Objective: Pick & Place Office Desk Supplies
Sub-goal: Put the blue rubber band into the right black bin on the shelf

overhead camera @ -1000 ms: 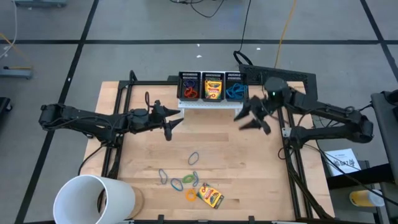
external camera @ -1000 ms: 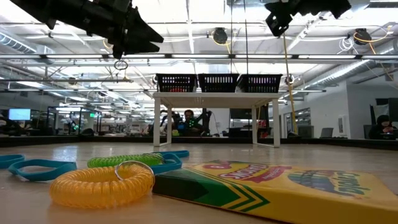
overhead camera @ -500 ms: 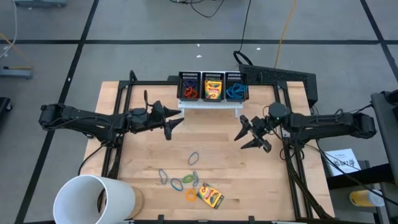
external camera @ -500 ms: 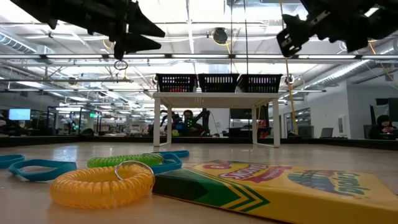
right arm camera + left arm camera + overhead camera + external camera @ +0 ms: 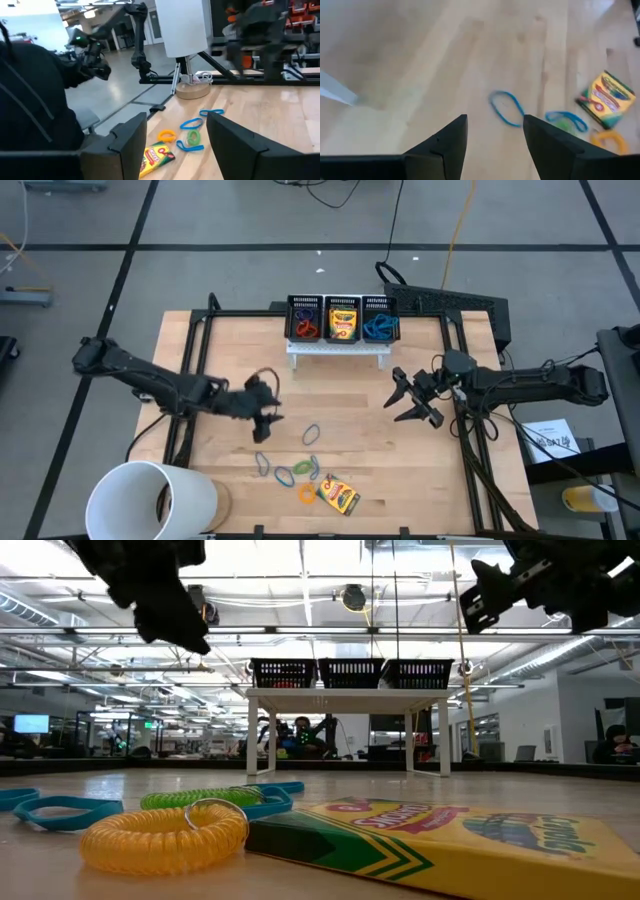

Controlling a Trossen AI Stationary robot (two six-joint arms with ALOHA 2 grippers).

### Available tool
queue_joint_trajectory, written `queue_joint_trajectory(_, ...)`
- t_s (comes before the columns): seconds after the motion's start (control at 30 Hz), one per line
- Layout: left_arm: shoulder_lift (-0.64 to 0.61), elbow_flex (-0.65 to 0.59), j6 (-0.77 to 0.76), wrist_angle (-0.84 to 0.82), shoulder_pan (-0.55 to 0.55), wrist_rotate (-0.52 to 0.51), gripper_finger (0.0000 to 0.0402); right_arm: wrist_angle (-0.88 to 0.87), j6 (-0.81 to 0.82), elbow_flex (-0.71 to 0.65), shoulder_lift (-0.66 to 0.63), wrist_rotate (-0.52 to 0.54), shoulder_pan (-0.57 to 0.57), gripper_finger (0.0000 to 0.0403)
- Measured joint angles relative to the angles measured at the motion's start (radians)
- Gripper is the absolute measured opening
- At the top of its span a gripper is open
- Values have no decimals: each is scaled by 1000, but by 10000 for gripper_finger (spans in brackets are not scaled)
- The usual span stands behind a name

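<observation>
wood table (image 5: 420,480) | 1 loose crayon box (image 5: 338,494) | both end effectors spread, empty

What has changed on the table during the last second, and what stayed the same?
The left gripper moved from beside the bins down toward the loose rubber bands. The right gripper drew back from the bins toward the table's right side. Both are open and empty. The bands, crayon box and cup stayed put.

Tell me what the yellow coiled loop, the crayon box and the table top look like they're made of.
The yellow coiled loop looks like glossy, translucent plastic: ribbed coils catch the light, and a thin metal-looking ring sits on it. The crayon box seems printed cardboard with a slight sheen, flat with crisp edges. The table top appears to be pale wood, showing plank seams and grain, matte finish.
</observation>
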Motion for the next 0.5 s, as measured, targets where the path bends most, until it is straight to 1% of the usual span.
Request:
queue_joint_trajectory(0.13,108,29,-127,-133,-81,19,200,-8,-9,0,2,0,-2,196)
queue_joint_trajectory(0.23,177,35,-206,-185,-144,67,200,-9,-30,0,2,0,-10,196)
queue_joint_trajectory(0.33,245,34,-316,-241,-191,122,200,-9,-43,0,2,0,-20,196)
queue_joint_trajectory(0.5,324,34,-427,-240,-234,205,200,-18,-56,0,3,0,-28,196)
